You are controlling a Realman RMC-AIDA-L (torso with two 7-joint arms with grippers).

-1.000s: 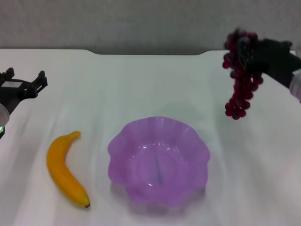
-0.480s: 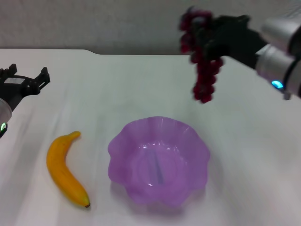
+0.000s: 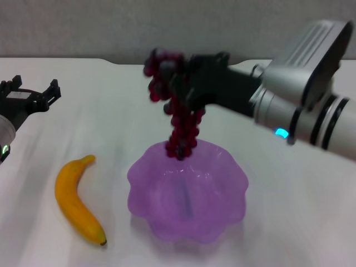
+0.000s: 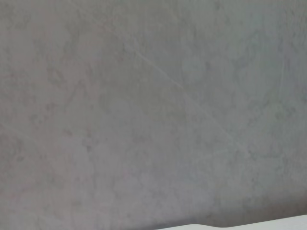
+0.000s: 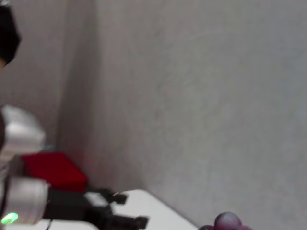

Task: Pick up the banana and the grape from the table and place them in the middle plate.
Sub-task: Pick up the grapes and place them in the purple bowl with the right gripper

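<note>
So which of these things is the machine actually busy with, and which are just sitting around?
Part of the job:
- grape bunch, hanging from the right hand above the purple plate
- banana, lying on the table beside the plate

Just there:
- left hand, idle at the table's left side
- nothing else loose

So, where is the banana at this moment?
In the head view, the banana lies on the table at the robot's left, just beside the middle plate without touching it, near the front edge.
</note>
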